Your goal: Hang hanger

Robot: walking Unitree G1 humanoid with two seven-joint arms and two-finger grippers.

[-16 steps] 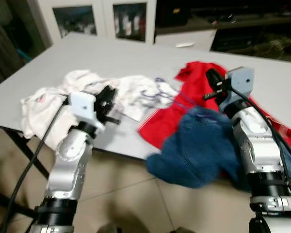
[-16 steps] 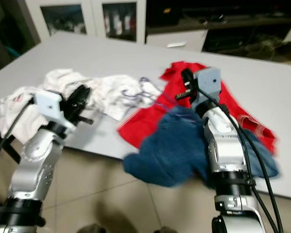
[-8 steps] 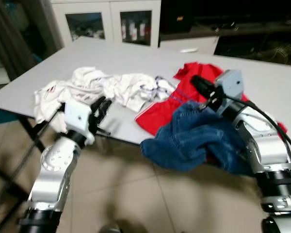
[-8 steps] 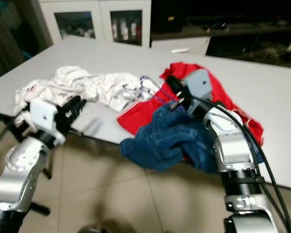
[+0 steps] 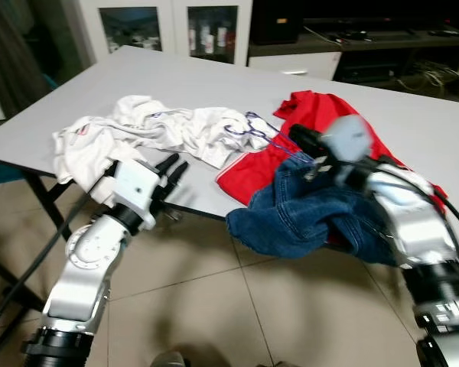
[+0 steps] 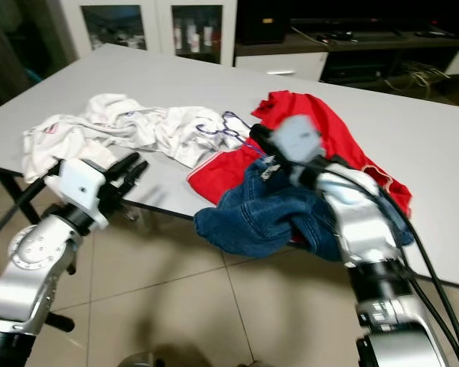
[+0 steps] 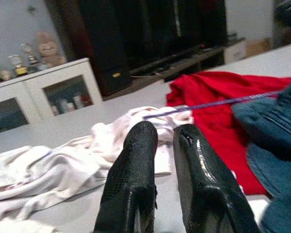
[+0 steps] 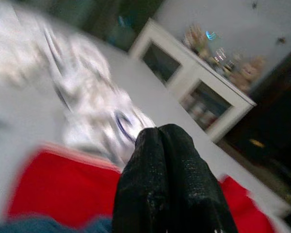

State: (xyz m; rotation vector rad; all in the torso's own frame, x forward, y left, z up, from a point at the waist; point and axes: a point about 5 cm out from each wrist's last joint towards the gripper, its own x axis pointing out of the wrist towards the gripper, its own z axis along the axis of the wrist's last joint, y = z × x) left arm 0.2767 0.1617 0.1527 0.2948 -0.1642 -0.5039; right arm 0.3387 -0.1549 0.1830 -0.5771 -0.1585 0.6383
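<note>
A thin purple wire hanger (image 5: 249, 127) is held in the air above a heap of white clothes (image 5: 138, 126) and a red garment (image 5: 329, 107). My right gripper (image 5: 300, 138) hovers over the red garment, its fingers (image 8: 160, 160) pressed shut on the hanger. Blue jeans (image 5: 306, 218) lie beneath that arm and sag past the table's front edge. My left gripper (image 5: 173, 165) is at the front edge below the white clothes, slightly open and holding nothing.
A white glass-door cabinet (image 5: 168, 27) and dark shelving stand behind the table. The table's black legs (image 5: 38, 199) are at my left. Tiled floor (image 5: 214, 306) lies below both arms.
The camera has shifted and more floor now shows. My right arm has swung left with the hanger. The left gripper stays by the table's front edge.
</note>
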